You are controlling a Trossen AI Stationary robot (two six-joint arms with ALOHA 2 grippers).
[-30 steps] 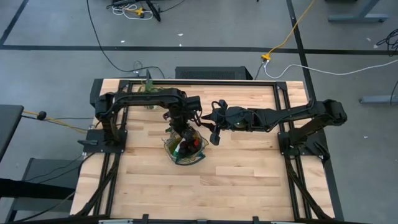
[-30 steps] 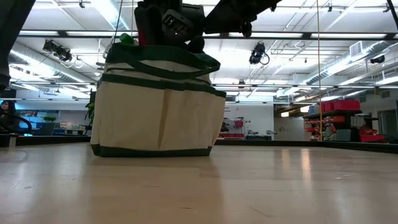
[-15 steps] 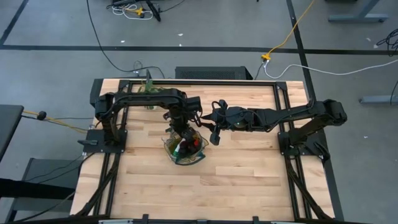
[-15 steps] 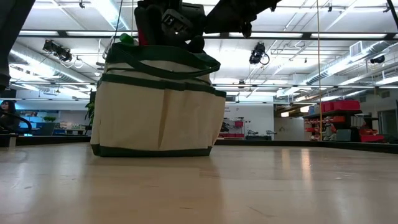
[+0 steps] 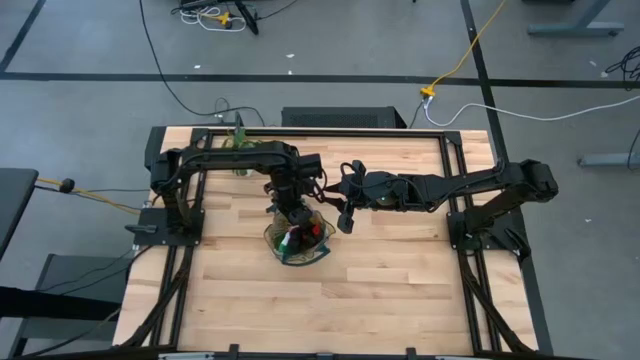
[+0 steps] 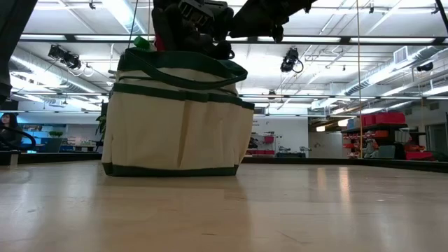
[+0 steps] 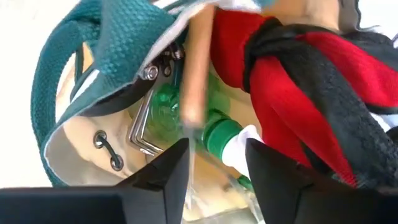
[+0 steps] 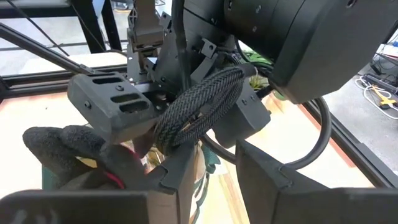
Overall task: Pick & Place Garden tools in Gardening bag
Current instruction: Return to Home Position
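While left tool (image 7: pixel 216 148) hangs parted, empty, above gardening bag (image 6: pixel 175 133), right tool (image 8: pixel 214 155) beside, parted.

Your gardening bag (image 6: pixel 175 129) stands upright near the middle of the tabletop (image 6: pixel 294 210): beige canvas, dark green trim, outer pockets, mouth open, green handles slumped over the rim. Inside, note the red gloves (image 7: pixel 280 87) with black parts bunched at one side. The wooden handle of a hand fork (image 7: pixel 198 62) slants beside them, above the translucent green spray bottle (image 7: pixel 217 132).
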